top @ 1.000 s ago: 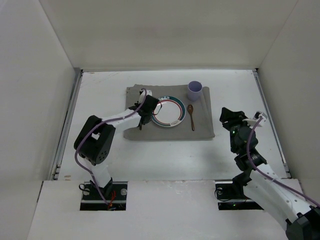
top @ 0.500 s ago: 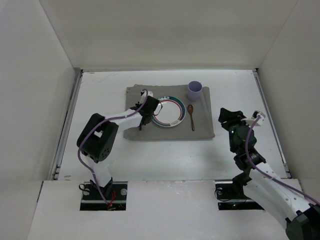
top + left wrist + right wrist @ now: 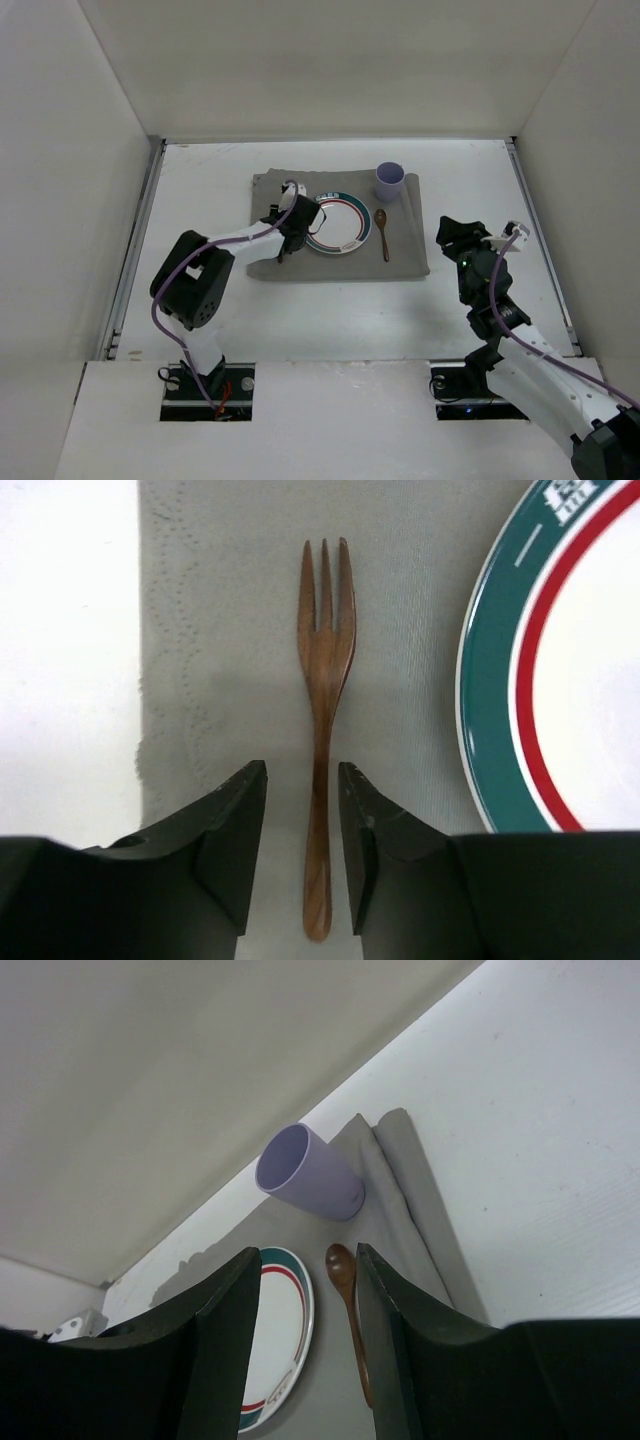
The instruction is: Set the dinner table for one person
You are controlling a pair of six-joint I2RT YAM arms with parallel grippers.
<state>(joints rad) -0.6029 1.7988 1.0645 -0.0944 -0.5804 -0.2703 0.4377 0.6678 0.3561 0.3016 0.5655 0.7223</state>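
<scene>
The wooden fork (image 3: 322,730) lies on the grey mat (image 3: 220,630), left of the plate (image 3: 500,680), mid-table (image 3: 330,310). Left jaws stand parted astride its handle. Right jaws gape empty. It looks light, stiff and thin, so pinch mid-handle.

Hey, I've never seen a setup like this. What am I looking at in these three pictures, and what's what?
These are two robot arms bolted to a white table, each ending in a two-finger gripper. The wide picture looks down from above. The other two come from a camera on each wrist. On a grey mat lie a plate, a purple cup, a wooden spoon and a wooden fork. The left gripper is at the fork, with an open finger on either side of its handle and gaps showing. The right gripper is open, off to the side, holding nothing.
</scene>
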